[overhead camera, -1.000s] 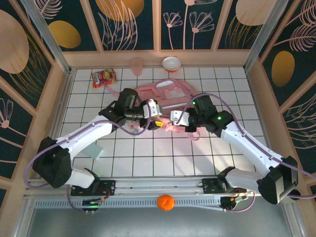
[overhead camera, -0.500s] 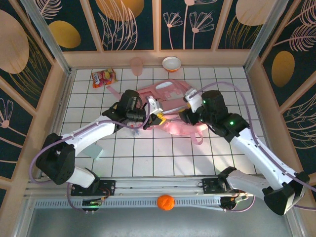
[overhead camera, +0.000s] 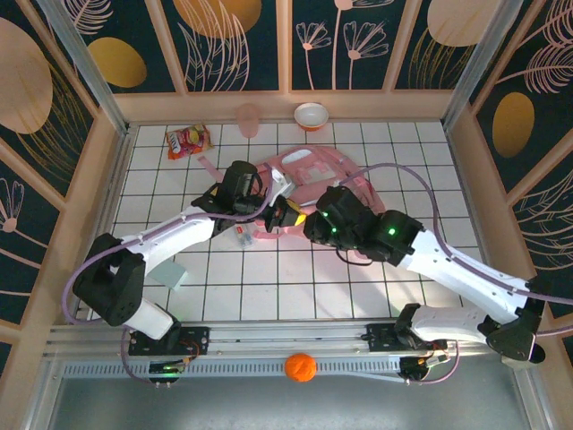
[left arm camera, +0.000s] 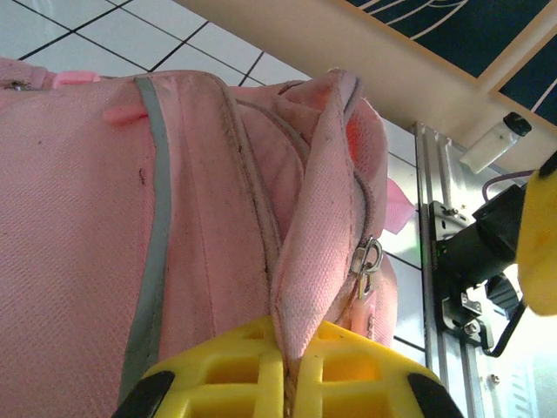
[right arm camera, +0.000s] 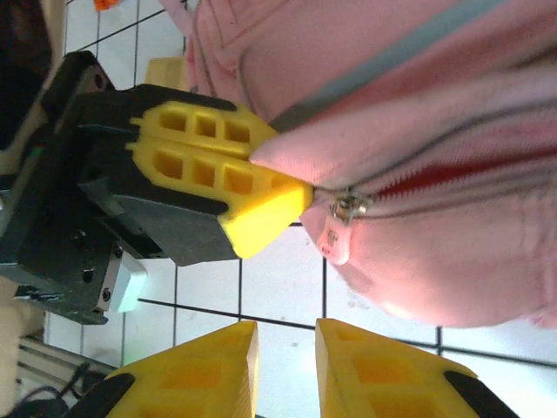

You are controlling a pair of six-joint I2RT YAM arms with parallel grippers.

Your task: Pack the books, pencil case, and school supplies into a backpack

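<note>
The pink backpack [overhead camera: 313, 168] lies flat on the tiled table at the middle back. My left gripper [overhead camera: 288, 215] is shut on a fold of its fabric [left arm camera: 313, 261], just beside the zipper pull [left arm camera: 365, 261]. In the left wrist view the left gripper [left arm camera: 291, 366] pinches that flap edge between both yellow pads. My right gripper [right arm camera: 285, 344] is open with bare tile between its fingers, a short way below the zipper pull [right arm camera: 346, 213] and the left gripper's fingers [right arm camera: 218, 165]. A tan block [right arm camera: 165, 70] lies near the backpack [right arm camera: 435, 131]. Books and pencil case are out of view.
A red-orange snack packet [overhead camera: 188, 141], a pink cup [overhead camera: 248, 118] and a white bowl [overhead camera: 312, 115] sit along the back wall. A pale green piece [overhead camera: 175, 273] lies under the left arm. An orange ball [overhead camera: 301, 367] rests on the front rail.
My left gripper has shut on the backpack's flap edge. The right arm has turned its gripper and raised it a little; the open gripper still sits close to the left one, by the zipper pull.
</note>
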